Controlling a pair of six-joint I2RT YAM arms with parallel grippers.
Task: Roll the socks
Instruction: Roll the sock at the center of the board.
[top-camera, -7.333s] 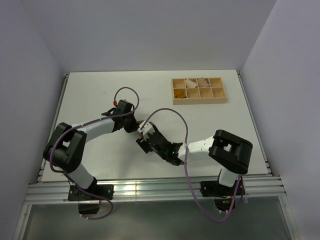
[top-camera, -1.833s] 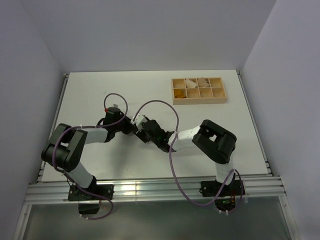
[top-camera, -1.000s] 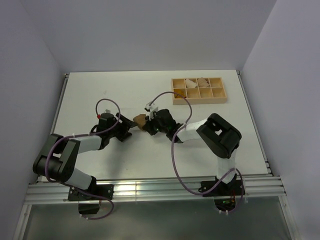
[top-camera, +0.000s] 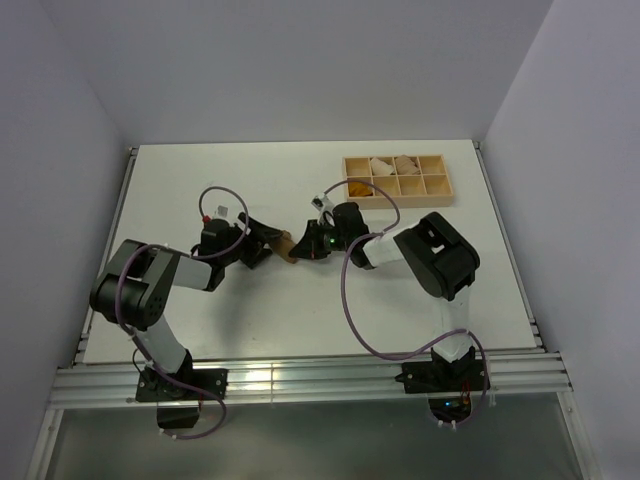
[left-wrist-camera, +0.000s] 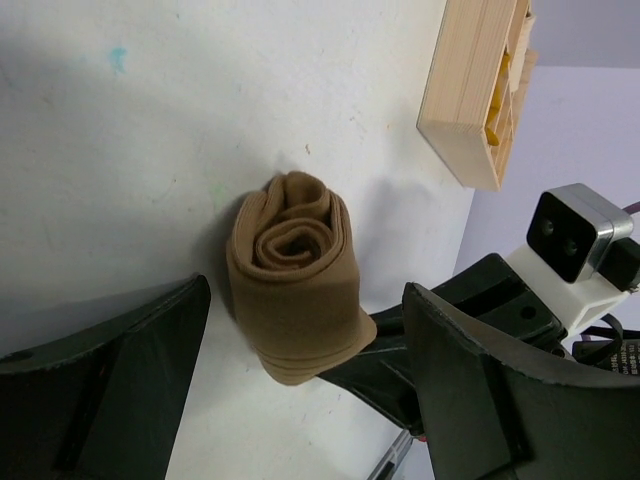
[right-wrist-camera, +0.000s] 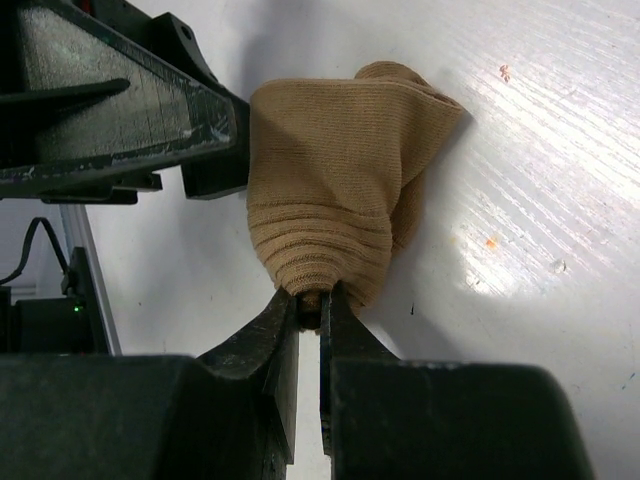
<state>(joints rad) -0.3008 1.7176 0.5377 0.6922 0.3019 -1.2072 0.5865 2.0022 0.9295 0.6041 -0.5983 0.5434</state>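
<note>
**Tan sock rolled up on the table**

The tan-brown sock (left-wrist-camera: 295, 275) is wound into a short, tight roll, and its spiral end shows in the left wrist view. It lies on its side on the white table (top-camera: 200, 180), just left of centre in the top view. The right gripper (right-wrist-camera: 310, 300) pinches one end. The mustard-orange sock (top-camera: 357, 186) appears bundled in the lower left compartment of the wooden tray (top-camera: 400, 205).

sock (left-wrist-camera: 295, 250) fills the left gripper (left-wrist-camera: 305, 295) gap; bare table (left-wrist-camera: 150, 120) lies open around.
</note>
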